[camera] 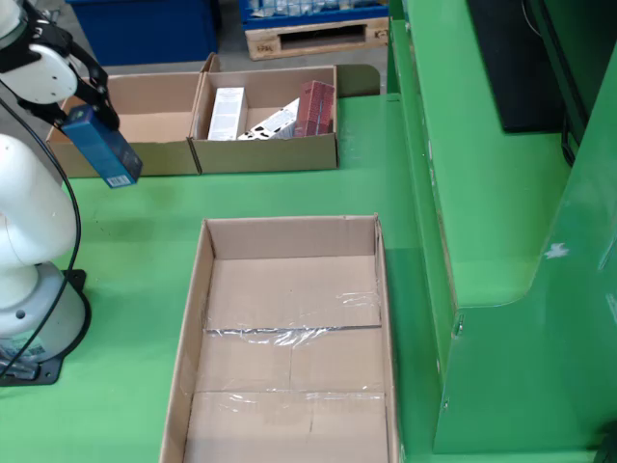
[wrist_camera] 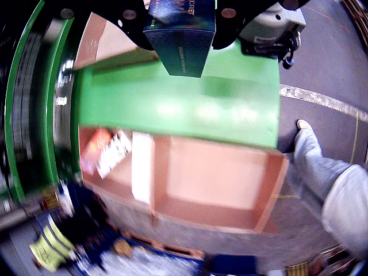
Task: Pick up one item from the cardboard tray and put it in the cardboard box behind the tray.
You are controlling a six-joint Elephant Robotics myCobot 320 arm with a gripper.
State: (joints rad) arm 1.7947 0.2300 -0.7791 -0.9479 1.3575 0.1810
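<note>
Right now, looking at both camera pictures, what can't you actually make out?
- Blue box lettering: motion blur in the view that rides on the claw; too small in the view from the side.
- Claw: its fingertips are hidden behind the blue box.
- Items in the divided tray: smeared in the riding view.
- Large empty box: its near end is cut by the side view's bottom edge.

You see a green table (camera: 289, 193) beside a raised green frame (camera: 501, 193), a wooden pallet (camera: 308, 37) and blue crates (camera: 145, 29) behind it, grey floor (wrist_camera: 322, 63) beyond.
</note>
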